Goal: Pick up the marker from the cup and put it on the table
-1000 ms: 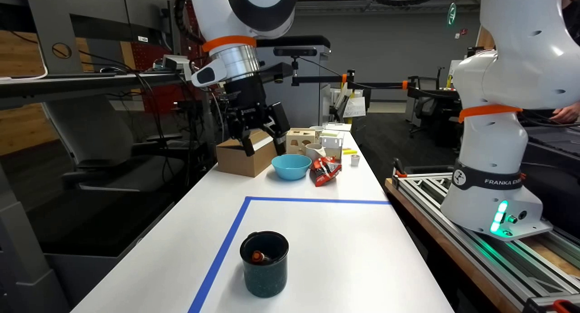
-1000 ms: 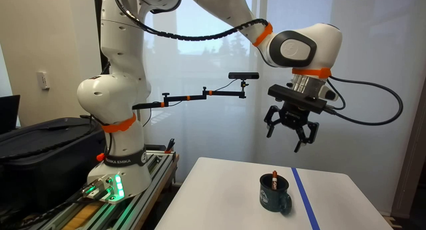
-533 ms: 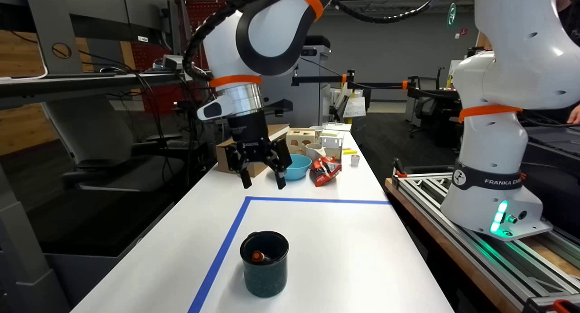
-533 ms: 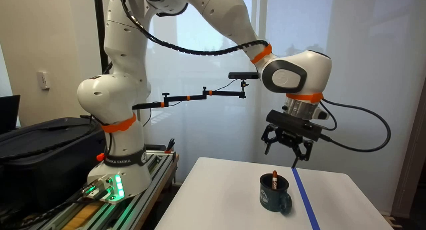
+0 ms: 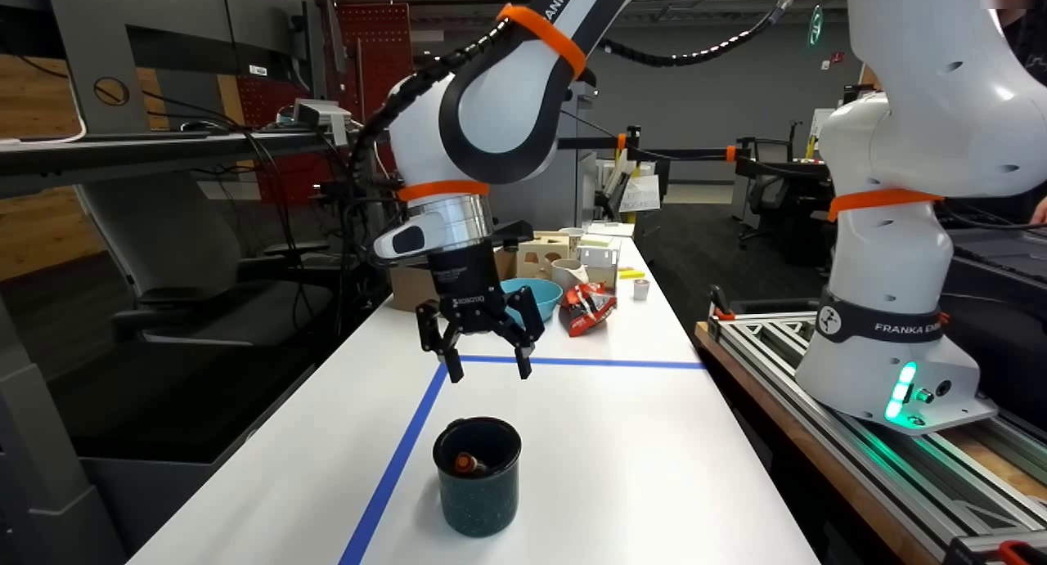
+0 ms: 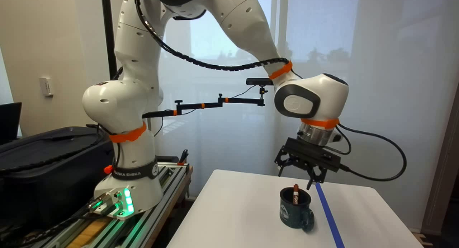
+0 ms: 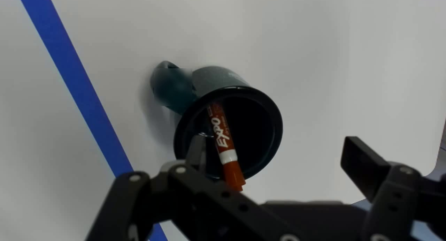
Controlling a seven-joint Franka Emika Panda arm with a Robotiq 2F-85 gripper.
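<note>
The orange-red marker (image 7: 223,136) leans inside the dark cup (image 7: 217,77), its cap end sticking up past the rim. In both exterior views the marker (image 5: 466,464) (image 6: 296,194) stands in the upright cup (image 5: 481,504) (image 6: 291,216) on the white table (image 5: 622,467). My gripper (image 5: 490,374) (image 6: 294,181) is open and empty, pointing down, above the cup and apart from it. In the wrist view the gripper (image 7: 274,142) has its left finger (image 7: 197,148) overlapping the cup mouth left of the marker. Its right finger (image 7: 364,164) shows over bare tabletop. The marker's lower end is hidden in the cup.
Blue tape (image 6: 328,215) runs beside the cup's handle (image 6: 307,220). Farther back on the table are a light-blue bowl (image 5: 540,297), a red bag (image 5: 586,307), a cardboard box (image 5: 413,289) and a wooden box (image 5: 546,254). The table's edge lies toward the robot base (image 5: 896,360).
My gripper has come down steadily and toward the cup, staying open. In the view with the bowl it has barely shifted sideways. The cup and marker have not moved.
</note>
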